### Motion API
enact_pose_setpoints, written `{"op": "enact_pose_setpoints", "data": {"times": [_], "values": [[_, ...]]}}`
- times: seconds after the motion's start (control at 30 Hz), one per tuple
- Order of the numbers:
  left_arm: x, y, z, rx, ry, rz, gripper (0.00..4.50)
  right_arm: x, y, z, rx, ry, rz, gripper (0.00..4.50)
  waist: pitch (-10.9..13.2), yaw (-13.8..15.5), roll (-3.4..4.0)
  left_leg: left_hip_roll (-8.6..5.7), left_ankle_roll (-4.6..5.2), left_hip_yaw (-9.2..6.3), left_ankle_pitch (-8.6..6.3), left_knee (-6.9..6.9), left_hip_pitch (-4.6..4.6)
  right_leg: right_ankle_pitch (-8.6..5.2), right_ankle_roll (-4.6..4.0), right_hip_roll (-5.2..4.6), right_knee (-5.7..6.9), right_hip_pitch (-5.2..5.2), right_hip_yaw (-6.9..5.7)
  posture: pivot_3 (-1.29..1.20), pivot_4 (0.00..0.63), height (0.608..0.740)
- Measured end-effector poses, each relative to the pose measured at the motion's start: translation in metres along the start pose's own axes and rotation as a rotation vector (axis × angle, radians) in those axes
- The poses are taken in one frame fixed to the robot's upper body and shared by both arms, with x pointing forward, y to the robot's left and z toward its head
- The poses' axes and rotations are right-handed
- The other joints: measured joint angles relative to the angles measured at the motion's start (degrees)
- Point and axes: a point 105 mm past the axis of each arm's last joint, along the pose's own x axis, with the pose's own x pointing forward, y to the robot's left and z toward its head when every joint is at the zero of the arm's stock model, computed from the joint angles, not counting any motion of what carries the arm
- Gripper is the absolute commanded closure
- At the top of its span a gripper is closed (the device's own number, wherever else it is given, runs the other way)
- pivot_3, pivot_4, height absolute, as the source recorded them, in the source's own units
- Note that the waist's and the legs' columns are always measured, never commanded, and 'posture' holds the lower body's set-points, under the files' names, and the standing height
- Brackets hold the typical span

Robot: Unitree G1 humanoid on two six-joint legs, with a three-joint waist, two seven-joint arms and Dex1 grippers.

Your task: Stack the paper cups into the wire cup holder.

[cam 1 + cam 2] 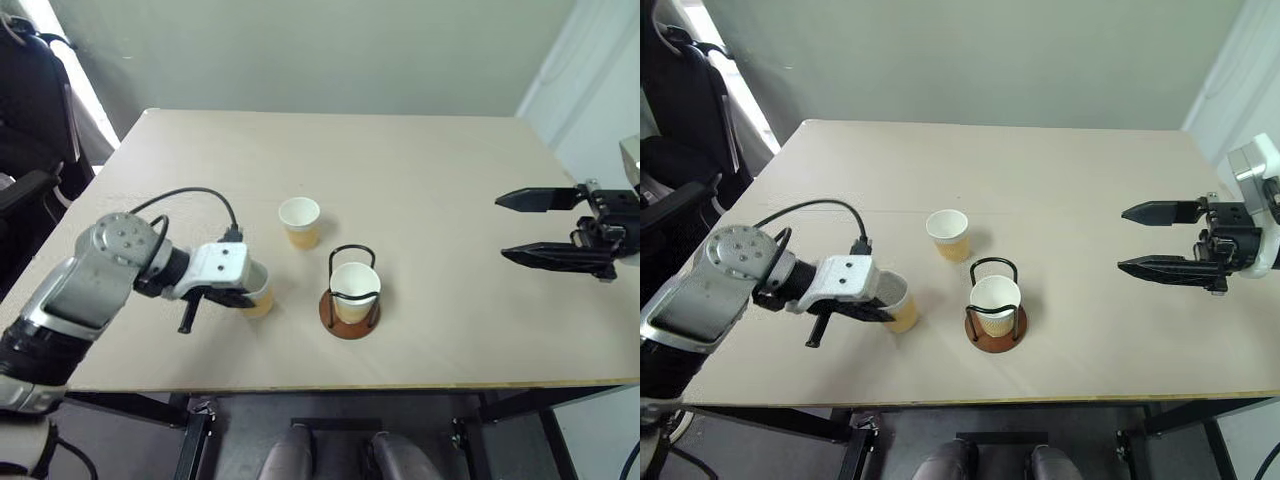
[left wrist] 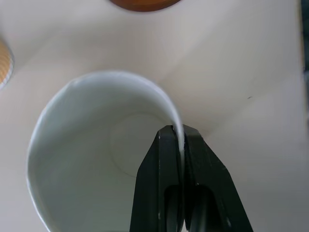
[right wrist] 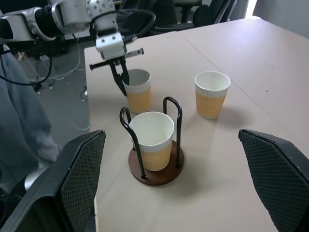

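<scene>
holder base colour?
Reddish-brown disc on the wire cup holder, clearest in the right wrist view.

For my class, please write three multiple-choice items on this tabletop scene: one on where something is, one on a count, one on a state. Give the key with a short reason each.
1. Where is the cup that sits in the wire cup holder?
A. upright between the wire loops
B. lying beside the base
C. upside down on top of the loops

2. How many paper cups are on the table?
A. two
B. three
C. five

3. What is the left gripper doing?
A. hanging open over bare table
B. shut on a cup's rim
C. gripping the holder's wire

Key:
1 A, the holder's cup stands inside the loops.
2 B, counting the held cup and the free cup too.
3 B, the fingers pinch the cup's wall in the left wrist view.
</scene>
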Motion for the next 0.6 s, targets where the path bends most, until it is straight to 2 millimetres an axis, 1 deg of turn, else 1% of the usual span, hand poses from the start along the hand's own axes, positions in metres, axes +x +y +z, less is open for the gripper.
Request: {"op": "enact_pose_setpoints", "data": {"times": [0.07, 0.17, 0.23, 0.27, 0.33, 0.43, 0.6], "values": [[-0.016, 0.015, 0.042, 0.078, -0.144, 0.016, 4.45, -0.002, 0.000, 0.003, -0.017, 0.005, -0.008, 0.00, 0.0, 0.5, -0.08, -0.02, 0.04, -0.06, -0.02, 0.12, -0.09, 0.05, 0.08, 0.00, -0.03, 0.00, -0.02, 0.00, 0.150, 0.740], [-0.047, 0.033, 0.102, 0.222, -0.322, 0.053, 4.45, -0.005, 0.000, 0.005, -0.027, 0.013, -0.017, 0.00, 0.0, 0.5, -0.06, -0.07, 0.31, -0.02, -0.19, 0.42, -0.09, 0.05, 0.19, -0.04, -0.07, 0.15, 0.01, 0.00, 0.150, 0.740], [-0.054, 0.038, 0.124, 0.274, -0.399, 0.043, 4.45, -0.005, 0.000, 0.005, -0.031, 0.014, -0.018, 0.00, 0.0, 0.4, -0.02, -0.10, 0.43, 0.07, -0.26, 0.52, -0.01, -0.01, 0.31, -0.08, -0.07, 0.30, 0.03, 0.00, 0.150, 0.740], [-0.055, 0.041, 0.131, 0.292, -0.420, 0.037, 4.45, -0.004, 0.000, 0.006, -0.034, 0.016, -0.016, 0.00, 0.0, 0.4, -0.01, -0.10, 0.43, 0.08, -0.27, 0.52, -0.02, -0.01, 0.34, -0.09, -0.08, 0.29, 0.05, 0.00, 0.150, 0.740], [-0.051, 0.045, 0.138, 0.313, -0.437, 0.010, 4.45, -0.003, 0.002, 0.006, -0.044, 0.020, -0.012, 0.00, 0.0, 0.3, -0.01, -0.12, 0.45, 0.10, -0.28, 0.54, -0.01, -0.02, 0.42, -0.09, -0.08, 0.30, 0.08, 0.00, 0.150, 0.740], [-0.035, 0.044, 0.139, 0.337, -0.420, -0.062, 4.45, -0.001, 0.003, 0.007, -0.051, 0.023, -0.015, 0.00, 0.0, 0.2, -0.01, -0.13, 0.47, 0.13, -0.29, 0.57, -0.03, -0.02, 0.52, -0.10, -0.08, 0.29, 0.13, 0.00, 0.150, 0.740], [-0.010, 0.034, 0.135, 0.403, -0.372, -0.185, 4.45, 0.004, 0.011, 0.007, -0.051, 0.034, -0.001, 0.00, 0.0, 0.3, -0.01, -0.18, 0.52, 0.13, -0.32, 0.62, -0.11, -0.09, 0.70, -0.10, -0.09, 0.28, 0.21, 0.00, 0.150, 0.740]]}}
